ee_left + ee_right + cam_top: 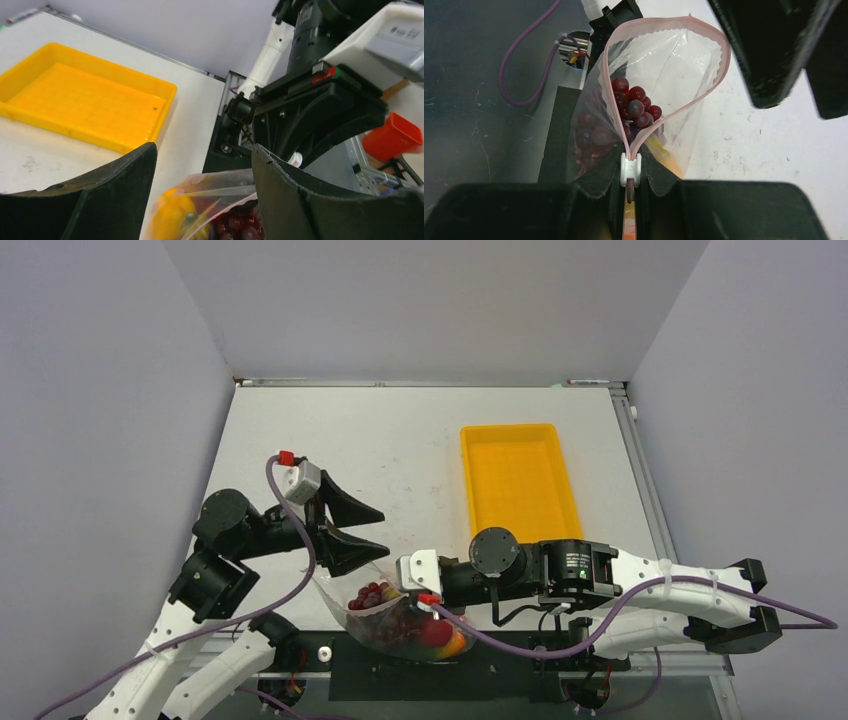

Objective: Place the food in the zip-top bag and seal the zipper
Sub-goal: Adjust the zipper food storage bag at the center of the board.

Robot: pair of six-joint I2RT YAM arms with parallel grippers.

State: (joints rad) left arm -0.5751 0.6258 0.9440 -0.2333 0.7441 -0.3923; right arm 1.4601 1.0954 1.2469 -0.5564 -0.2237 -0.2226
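Observation:
The zip-top bag (400, 625) hangs at the table's near edge with its mouth wide open. It holds the food: a dark red grape bunch (634, 102), a yellow pepper (172, 215) and red and orange pieces (445, 638). My right gripper (630, 167) is shut on the white slider (630, 169) of the pink zipper (664, 22) at one end of the mouth. In the top view it (425, 592) sits at the bag's right side. My left gripper (385, 530) is open just above the far end of the mouth. In its wrist view the bag (220, 192) lies between its fingers (300, 200).
A yellow tray (515, 480) with nothing in it stands on the table right of centre, also seen in the left wrist view (85, 100). The bag overhangs the black frame (480, 675) between the arm bases. Grey walls enclose the table.

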